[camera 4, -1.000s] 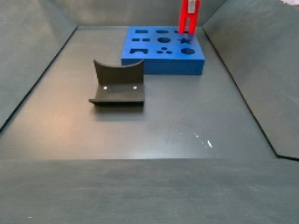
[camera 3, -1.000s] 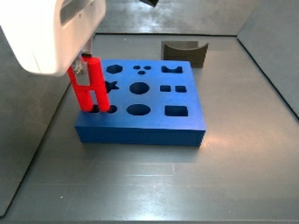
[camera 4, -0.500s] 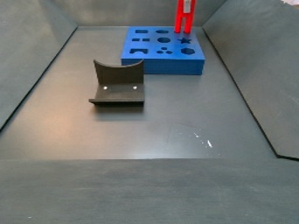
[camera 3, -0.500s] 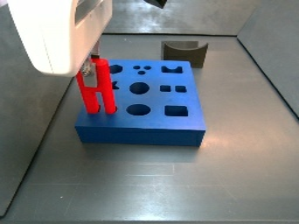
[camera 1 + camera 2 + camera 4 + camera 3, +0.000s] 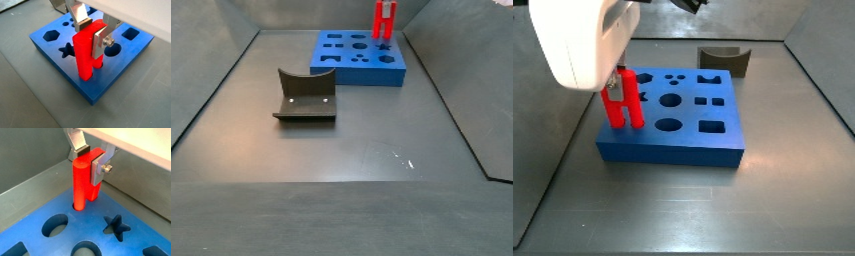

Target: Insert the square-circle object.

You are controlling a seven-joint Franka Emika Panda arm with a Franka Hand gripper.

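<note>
Over the blue block's (image 5: 100, 75) corner, the gripper (image 5: 93, 31) jaws are pinching the red piece (image 5: 87, 52) upright, needing a straight push down next.

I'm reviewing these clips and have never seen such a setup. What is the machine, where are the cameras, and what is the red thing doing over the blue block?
The machine is a single robot arm ending in a gripper with two flat silver fingers. Two cameras ride on its wrist and look down past the fingers; two more stand beside the table and show the whole floor.

On the grey floor sits a blue block with holes of different shapes cut in its top: circles, squares, a star, a hexagon. Farther off stands a dark L-shaped bracket, the fixture, which belongs to the rig.

The gripper is shut on the square-circle object, a bright red piece with two legs, held upright. In both wrist views its legs reach down to the block near one edge, and one round leg appears to enter a round hole. How deep it sits cannot be told.
</note>
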